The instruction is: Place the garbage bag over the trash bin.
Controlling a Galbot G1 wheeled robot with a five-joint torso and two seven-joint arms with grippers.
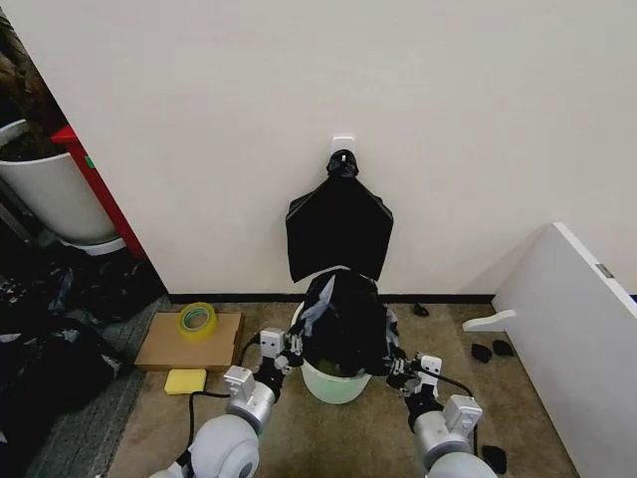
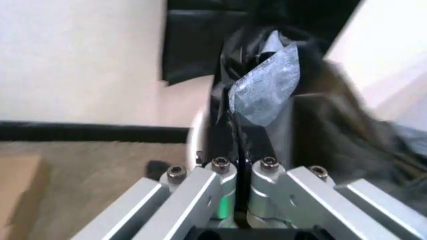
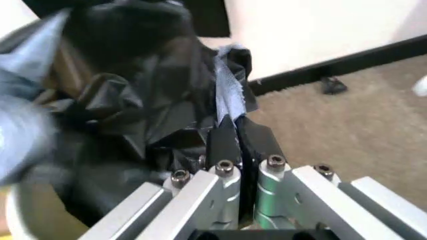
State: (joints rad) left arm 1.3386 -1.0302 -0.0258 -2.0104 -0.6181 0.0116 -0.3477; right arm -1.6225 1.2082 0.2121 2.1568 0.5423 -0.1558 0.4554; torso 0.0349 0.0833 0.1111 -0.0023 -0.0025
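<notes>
The trash bin (image 1: 335,383) stands on the carpet in front of the wall, directly ahead of the robot and between its two arms. The garbage bag (image 1: 345,321) is bunched over the bin's mouth and rises above the rim as a crinkled black mound; only the lower off-white wall of the bin shows beneath it.

The left gripper (image 1: 290,349) sits at the left side of the bin's rim, with its jaws pressed together on a fold of the garbage bag (image 2: 261,92) — the left wrist view shows film pinched between the fingers (image 2: 221,145). The right gripper (image 1: 398,370) sits at the right side of the rim, likewise clamped on a pleat of the garbage bag (image 3: 140,105), film trapped between its fingers (image 3: 223,145).

Governing relation: the two grip points lie on opposite sides of the bin's mouth, so the line joining them runs across the opening, roughly parallel to the wall. Each arm is nearer its own side of the rim. The bag's bulk stands above and between the grippers, not yet down around the bin wall — seating the hem appears to call for spreading outward and lowering past the rim on both sides together.

A flat black bundle (image 1: 338,227) hangs from a wall hook above the bin, apart from the bag.
</notes>
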